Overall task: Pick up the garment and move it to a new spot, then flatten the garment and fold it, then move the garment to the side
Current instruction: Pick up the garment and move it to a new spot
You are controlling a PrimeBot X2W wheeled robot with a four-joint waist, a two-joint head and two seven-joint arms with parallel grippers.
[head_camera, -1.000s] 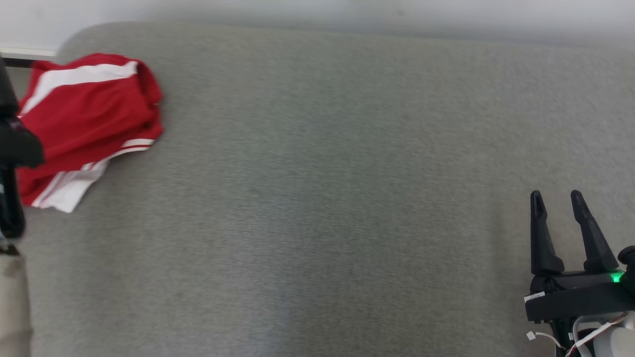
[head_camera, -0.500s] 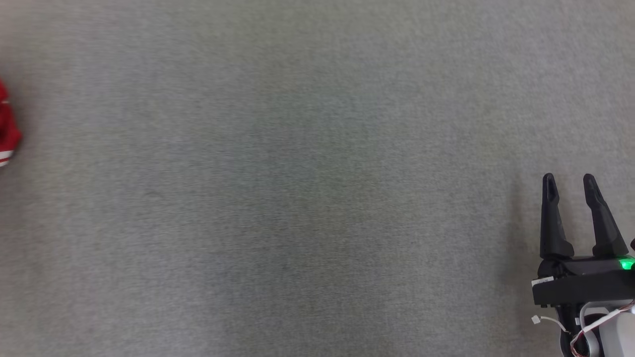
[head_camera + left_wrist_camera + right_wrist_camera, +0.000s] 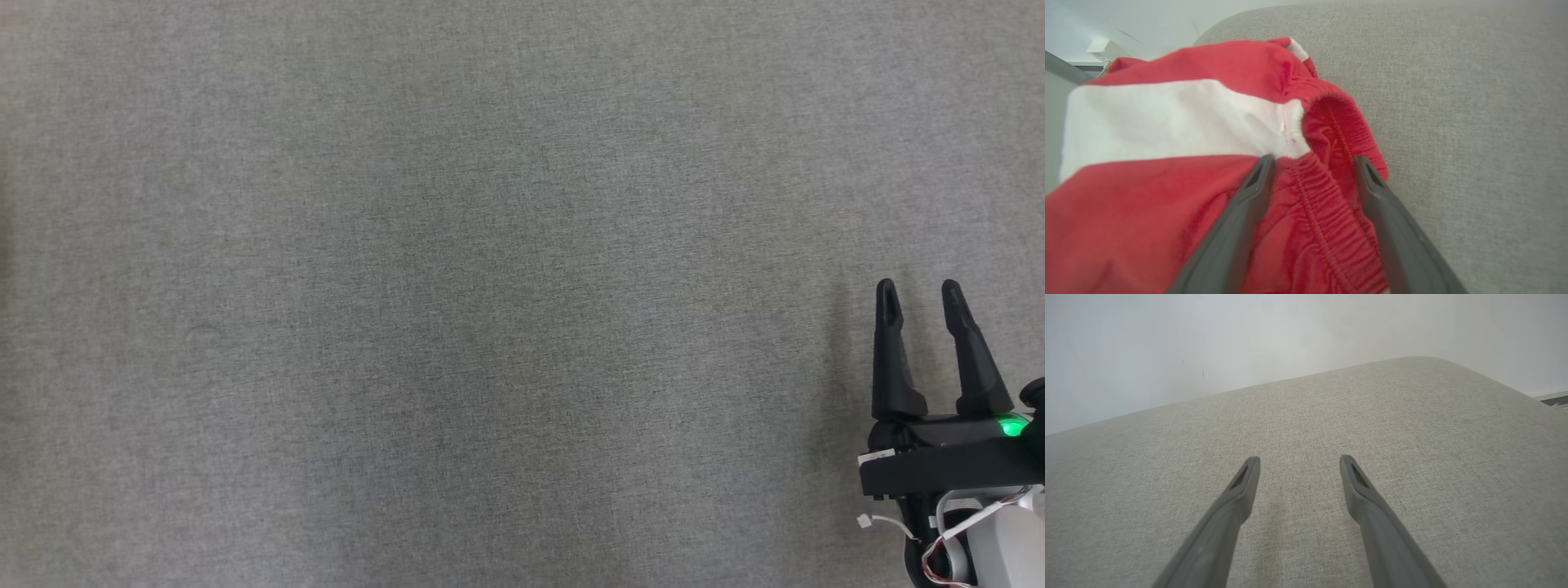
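Left fingers spread over red garment, right fingers spread above grey cushion

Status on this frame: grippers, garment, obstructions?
Left gripper open, straddling the bunched garment at its waistband, no grip. Right gripper open over grey cushion. No obstruction seen.

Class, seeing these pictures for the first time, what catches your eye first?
The red and white garment lies bunched at a corner of the grey cushion in the left wrist view, open left gripper over its waistband. In the head view, the open right gripper stands lower right.
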